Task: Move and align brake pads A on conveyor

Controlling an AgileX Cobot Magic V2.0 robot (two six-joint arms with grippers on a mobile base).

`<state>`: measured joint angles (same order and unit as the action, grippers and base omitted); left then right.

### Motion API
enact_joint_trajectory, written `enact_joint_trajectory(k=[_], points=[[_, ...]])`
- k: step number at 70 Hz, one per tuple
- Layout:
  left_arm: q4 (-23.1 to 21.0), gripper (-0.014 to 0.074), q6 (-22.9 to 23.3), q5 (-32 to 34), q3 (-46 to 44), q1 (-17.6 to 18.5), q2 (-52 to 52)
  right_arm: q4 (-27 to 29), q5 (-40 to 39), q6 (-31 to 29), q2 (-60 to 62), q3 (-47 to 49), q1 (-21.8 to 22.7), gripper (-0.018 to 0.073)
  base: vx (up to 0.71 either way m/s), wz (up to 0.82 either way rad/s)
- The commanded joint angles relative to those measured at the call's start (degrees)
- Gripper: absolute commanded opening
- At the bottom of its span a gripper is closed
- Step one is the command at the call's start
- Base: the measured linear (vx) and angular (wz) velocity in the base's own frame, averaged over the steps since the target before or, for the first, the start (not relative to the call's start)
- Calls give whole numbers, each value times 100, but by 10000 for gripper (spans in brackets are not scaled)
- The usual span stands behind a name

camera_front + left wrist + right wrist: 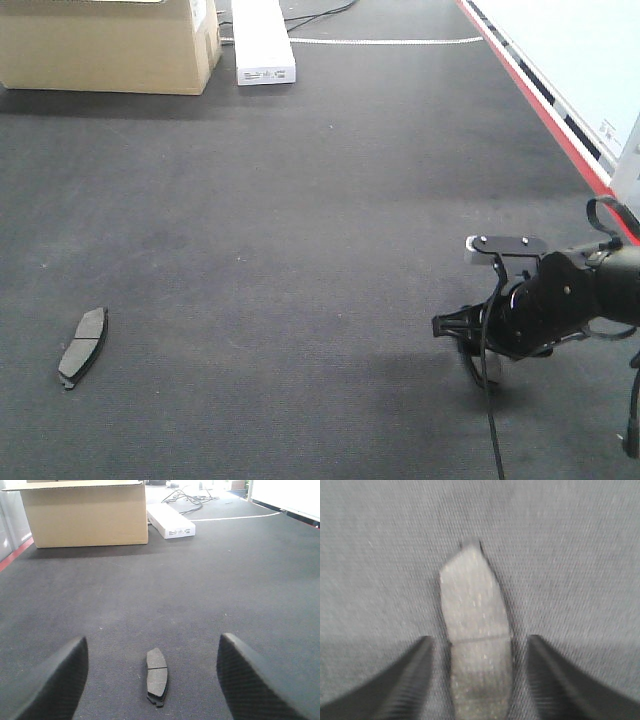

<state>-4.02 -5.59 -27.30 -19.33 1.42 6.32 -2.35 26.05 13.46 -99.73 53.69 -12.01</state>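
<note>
Alignment looks barely begun: one brake pad (pixel 83 345) lies alone toward the conveyor's (pixel 300 200) left edge, ahead of the wide-open, empty left gripper (pixel 152 641), while the right gripper (pixel 480 640), jaws parted, straddles a second pad (pixel 475 610) near the right edge without gripping it.

Front view overlooks the conveyor (pixel 300 200); the low left wrist view shares its cardboard box (pixel 100 45); right wrist looks closest.

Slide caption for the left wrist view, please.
Left gripper, jaws open, frames one brake pad lying flat on the grey belt; cardboard box and white carton beyond.
</note>
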Motion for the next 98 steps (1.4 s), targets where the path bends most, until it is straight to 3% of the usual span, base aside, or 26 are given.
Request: enact_joint_trajectory(k=[1, 9, 33, 66, 91, 98], points=[[-20, 523, 20, 394, -144, 41, 99, -182, 24, -29, 226, 277, 1, 518, 0, 0], [-20, 523, 20, 394, -144, 41, 99, -364, 138, -29, 484, 328, 1, 552, 0, 0], [-20, 523, 20, 394, -144, 41, 99, -920, 335, -29, 2532, 65, 1, 512, 0, 0], [-20, 523, 20, 394, -144, 41, 99, -1111, -1319, -29, 6097, -2173, 1, 487, 0, 0], [-20, 523, 20, 394, -144, 41, 99, -949, -2505, -3, 7783, -3435, -9, 487, 0, 0], [-20, 523, 20, 394, -144, 41, 99, -943, -2486, 8, 7887, -3471, -9, 487, 0, 0]])
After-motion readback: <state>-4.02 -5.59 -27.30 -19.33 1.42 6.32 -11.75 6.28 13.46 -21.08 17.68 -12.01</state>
